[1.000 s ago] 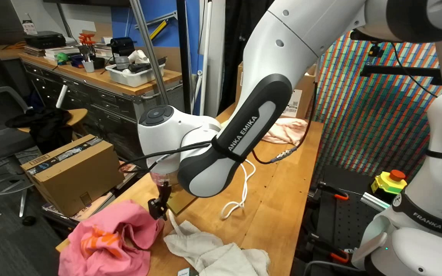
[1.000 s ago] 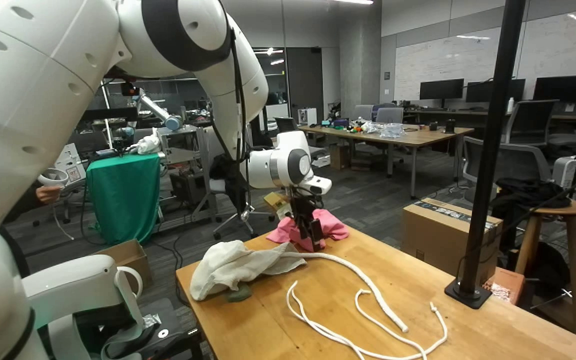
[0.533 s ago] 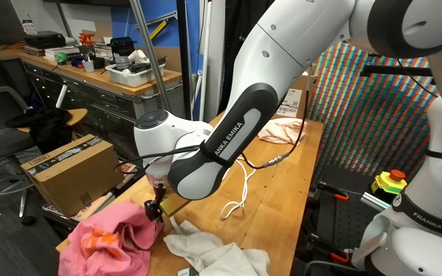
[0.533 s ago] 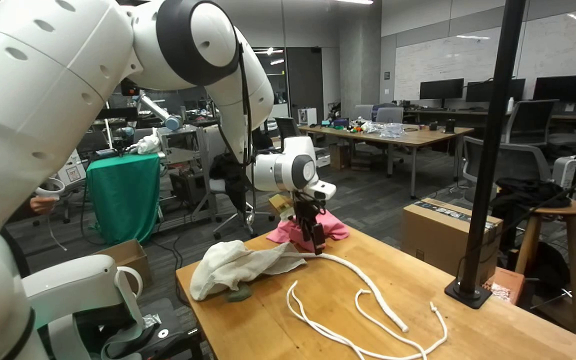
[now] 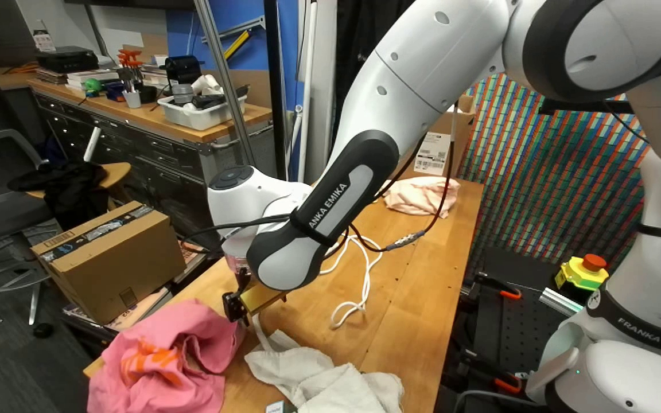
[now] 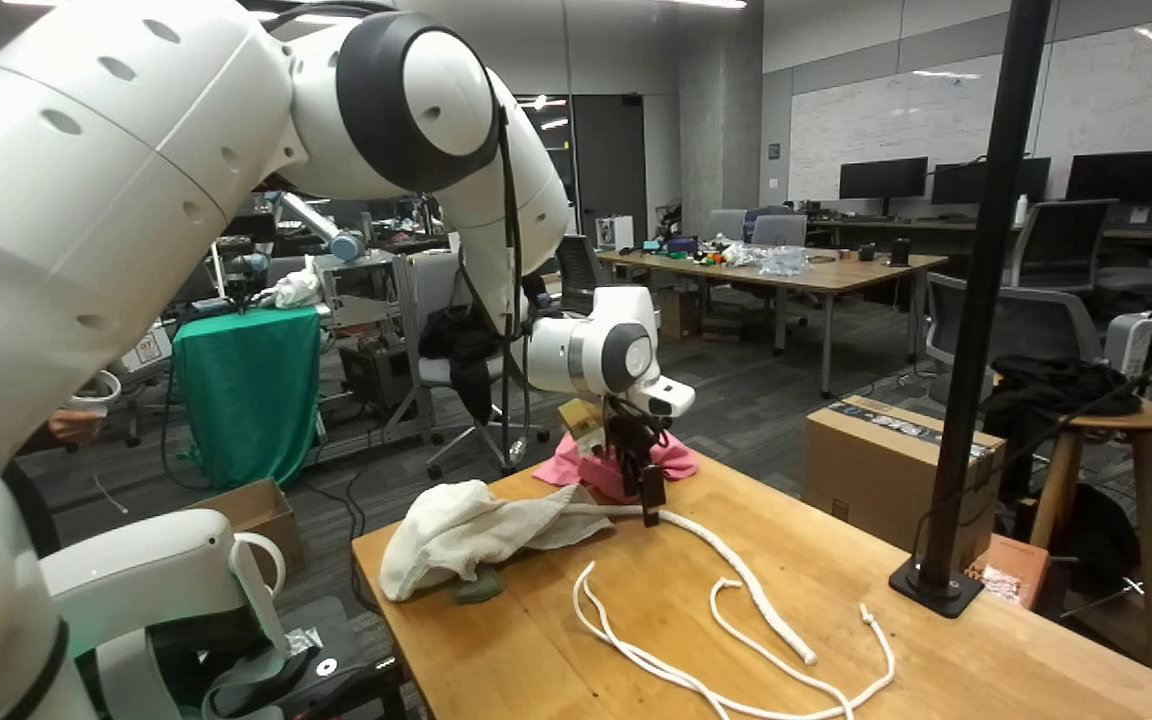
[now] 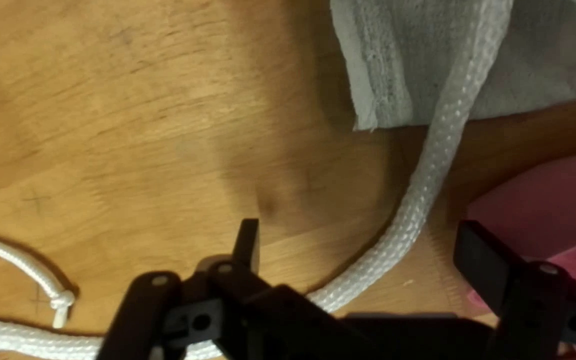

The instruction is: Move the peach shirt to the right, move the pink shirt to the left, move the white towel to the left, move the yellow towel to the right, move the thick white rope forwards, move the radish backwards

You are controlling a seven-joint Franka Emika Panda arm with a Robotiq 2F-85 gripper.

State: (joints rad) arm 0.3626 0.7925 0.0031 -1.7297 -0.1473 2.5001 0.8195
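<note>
1. Wrist view: our gripper (image 7: 361, 241) stands spread, the thick white rope (image 7: 433, 155) showing between its jaws.
2. Nearby, the white towel (image 6: 461, 530); the pink shirt (image 6: 676, 460) covers a table (image 6: 496, 640) corner.
3. Farthest, toward the opposite end: the peach shirt (image 5: 419, 196).

In an exterior view a whiteboard (image 6: 866, 120) rises behind three dark monitors (image 6: 883, 178); a gray pillar (image 6: 721, 110) stands near a dark door (image 6: 608, 150); a ceiling light (image 6: 716, 4) glows above; a wooden table (image 6: 851, 272) stands on the dark gray floor (image 6: 736, 400); in an exterior view a workbench (image 5: 150, 120) with black drawers (image 5: 121, 143) stands before a blue panel (image 5: 238, 14); a chair (image 5: 3, 218) is near; well apart hangs a multicolored sheet (image 5: 537, 172).
</note>
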